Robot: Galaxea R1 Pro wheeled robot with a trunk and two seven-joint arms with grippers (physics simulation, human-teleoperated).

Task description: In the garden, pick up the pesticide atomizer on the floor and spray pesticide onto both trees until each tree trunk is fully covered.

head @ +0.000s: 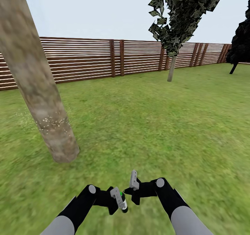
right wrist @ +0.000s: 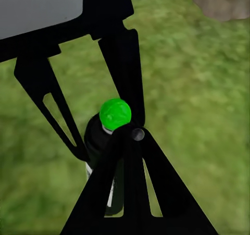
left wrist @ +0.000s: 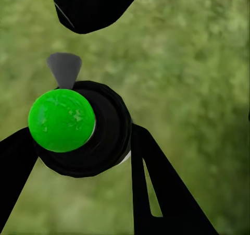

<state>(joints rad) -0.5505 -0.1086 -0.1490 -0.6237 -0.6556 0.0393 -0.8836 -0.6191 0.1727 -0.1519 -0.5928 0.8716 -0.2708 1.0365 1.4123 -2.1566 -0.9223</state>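
The pesticide atomizer (head: 123, 203) is a small dark bottle with a green cap, held low over the grass in front of me. My left gripper (head: 119, 201) is shut on it. From the left wrist view, its green cap (left wrist: 61, 120) and grey nozzle (left wrist: 65, 68) sit between the two black fingers (left wrist: 156, 188). My right gripper (head: 134, 188) hovers just right of the bottle, and its fingers (right wrist: 136, 183) meet at the tips with nothing between them. One tree's thick mottled trunk (head: 41, 99) leans at the left, with pale specks low on its bark.
A brown slat fence (head: 114, 59) runs across the back of the lawn. A thin-stemmed dark tree (head: 171, 70) stands at the back right, and another dark tree (head: 241, 43) at the far right. Open grass (head: 156, 123) lies ahead.
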